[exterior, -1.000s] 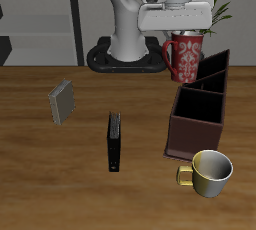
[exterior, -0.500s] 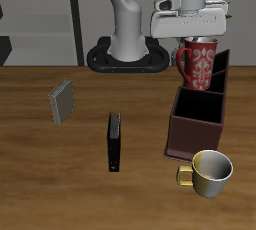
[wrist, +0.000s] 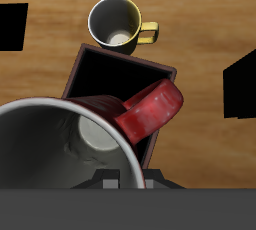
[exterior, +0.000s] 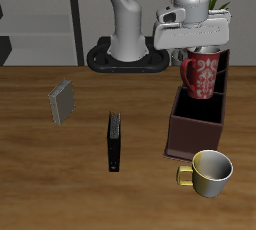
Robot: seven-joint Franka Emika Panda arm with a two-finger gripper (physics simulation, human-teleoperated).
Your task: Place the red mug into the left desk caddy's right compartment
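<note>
a glossy white arm (exterior: 135,14) with grey joint bands rises from a round black base (exterior: 125,58), ending in a boxy white gripper (exterior: 198,42).

I see flat, even light on the counter (exterior: 60,189), soft small shadows under objects, crisp low-resolution renders, no glare; my wrist view shows the desk caddy (wrist: 115,79) interior pure black.

The red ceramic mug with a white floral pattern (exterior: 200,75) hangs upright in the upper right of the exterior view, off the counter, above the dark brown rectangular open-topped desk caddy (exterior: 195,134). In the wrist view its pale inside (wrist: 70,144) and red loop handle (wrist: 150,111) overlap the caddy's large squarish end compartment (wrist: 122,78), which lies open and dark.
</note>
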